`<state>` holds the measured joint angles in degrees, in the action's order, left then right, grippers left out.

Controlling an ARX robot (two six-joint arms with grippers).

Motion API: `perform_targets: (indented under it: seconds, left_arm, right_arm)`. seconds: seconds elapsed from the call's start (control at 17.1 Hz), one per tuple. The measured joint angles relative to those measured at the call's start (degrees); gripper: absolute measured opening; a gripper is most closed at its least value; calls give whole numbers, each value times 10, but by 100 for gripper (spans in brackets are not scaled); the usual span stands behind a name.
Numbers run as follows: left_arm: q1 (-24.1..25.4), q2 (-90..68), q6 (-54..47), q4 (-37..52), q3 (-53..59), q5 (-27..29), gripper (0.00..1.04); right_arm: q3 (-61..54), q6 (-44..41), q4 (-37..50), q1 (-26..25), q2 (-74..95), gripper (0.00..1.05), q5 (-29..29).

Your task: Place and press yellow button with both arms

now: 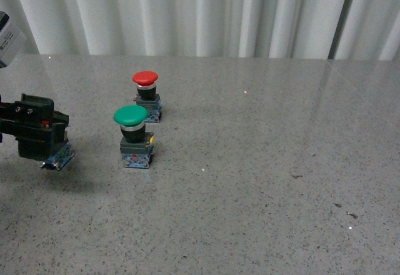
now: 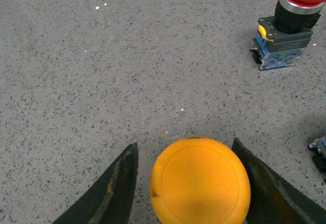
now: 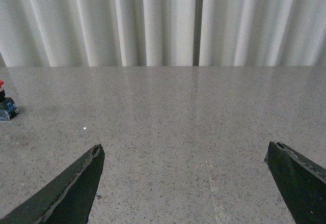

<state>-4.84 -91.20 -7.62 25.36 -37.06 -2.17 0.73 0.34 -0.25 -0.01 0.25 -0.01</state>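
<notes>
Left gripper (image 1: 45,142) jaws are pinching the yellow button (image 2: 200,180), low over the table (image 1: 262,181), well left of the green button (image 1: 131,116). Can't tell if its base is down. Right gripper (image 3: 184,151) jaws are spread and empty. Risks: letting go before the base sits flat tips it. Right arm pressing the cap could clip the left fingers (image 2: 119,183) flanking it. An off-centre press could skid the button.
</notes>
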Motion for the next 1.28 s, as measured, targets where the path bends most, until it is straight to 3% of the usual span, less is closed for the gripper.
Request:
perform_targets:
  seconds: [0.12,0.18,0.35,0.47,0.76,1.05,1.28]
  left_arm:
    - [0,6,-3,-9,1,9,36]
    - [-2,21,-4,-21,2,16,34]
    - [-40,114,-5,-52,-7,39,33]
    - [-101,160,2,-65,-56,62,33]
    - [-246,51,90,-78,-165,145,33]
    - [-294,-64,203,-85,-223,189,33]
    - [-320,-130,265,-98,-269,188,33]
  right_arm:
    - [0,0,0,0,0,98,0]
    - [0,0,0,0,0,98,0]
    - [0,0,0,0,0,98,0]
    - [0,0,0,0,0,98,0]
    - [0,0,0,0,0,98,0]
    - [0,0,0,0,0,98,0]
    - [0,0,0,0,0,98,0]
